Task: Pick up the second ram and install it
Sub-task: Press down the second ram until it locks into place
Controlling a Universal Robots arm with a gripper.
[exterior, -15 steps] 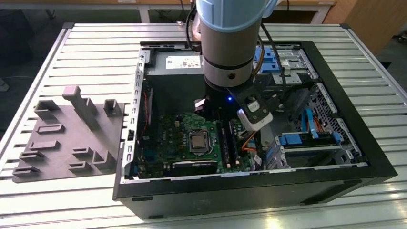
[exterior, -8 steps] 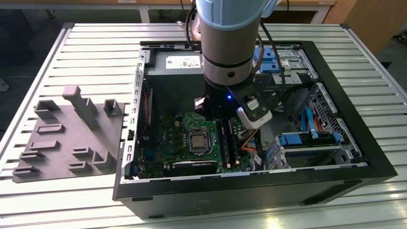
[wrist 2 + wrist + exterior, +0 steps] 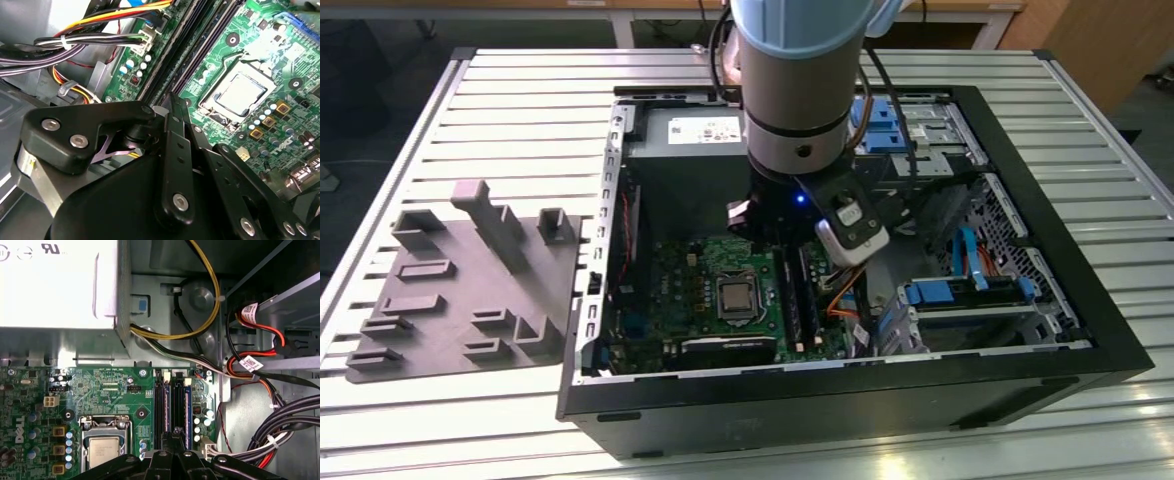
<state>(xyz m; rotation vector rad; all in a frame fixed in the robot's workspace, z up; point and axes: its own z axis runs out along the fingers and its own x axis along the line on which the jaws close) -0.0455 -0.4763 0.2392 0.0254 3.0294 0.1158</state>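
Observation:
My gripper (image 3: pixel 175 432) is shut, its black fingertips pressed together with nothing showing between them. It hangs just above the long memory slots (image 3: pixel 172 405) of the green motherboard (image 3: pixel 110 390). Two thin sticks with bluish edges stand upright in those slots, one (image 3: pixel 187 410) on each side (image 3: pixel 166 405) of the fingertips. One of them may be the second ram; I cannot tell which. In the second wrist view the gripper (image 3: pixel 170 97) points at the same dark slots (image 3: pixel 185 55). In the exterior view the gripper (image 3: pixel 774 238) is inside the open computer case (image 3: pixel 1067 290).
A grey tray (image 3: pixel 467 290) of plastic blocks lies at the exterior view's left on the slatted table. Near the slots are the processor socket (image 3: pixel 104 452), the power supply (image 3: pixel 60 285), and bundles of cables (image 3: pixel 280 425). Blue drive brackets (image 3: pixel 947 292) fill the case's other side.

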